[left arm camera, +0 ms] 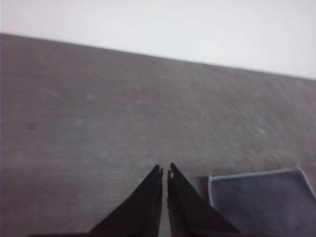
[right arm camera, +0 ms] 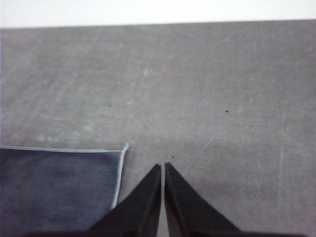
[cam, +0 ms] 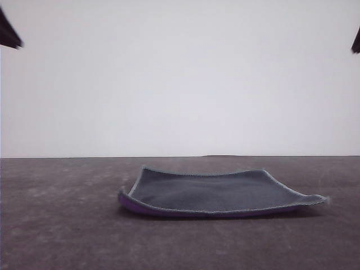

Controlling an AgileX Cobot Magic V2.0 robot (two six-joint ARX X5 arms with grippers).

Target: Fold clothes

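Front view, cloth: the cloth (cam: 225, 193) lies flat on the dark table (cam: 56, 225), grey face up, a purple strip showing along its near edge. It sits a little toward the robot's right of centre.
Front view, long axis: the cloth looks wider across than deep, though the low camera angle squashes it; it may well be square.
Front view, corners: the near left corner curls up slightly; the right corner runs out to a thin point.
Front view, arms: dark tips show at the top left (cam: 10, 34) and top right (cam: 356, 42) edges, high above the table and well apart from the cloth. Too little shows to read either gripper here.

Left wrist view, gripper: the left gripper (left arm camera: 165, 173) has its two fingers pressed almost together, a thin slit between them, nothing held.
Left wrist view, relation: a stitched corner of the cloth (left arm camera: 261, 202) lies just beside the fingers, off to one side, not under them. Bare table ahead of the tips.

Right wrist view, gripper: the right gripper (right arm camera: 163, 170) is likewise closed to a slit, holding nothing.
Right wrist view, relation: a cloth corner (right arm camera: 59, 182) with its pale stitched edge lies just beside the fingers, on the opposite side to the one in the left wrist view.

Judgement, coming move: each arm hangs outboard of its own cloth corner, so each needs to shift inward. Neither looks clearly nearer. The fingers would have to spread before pinching an edge.
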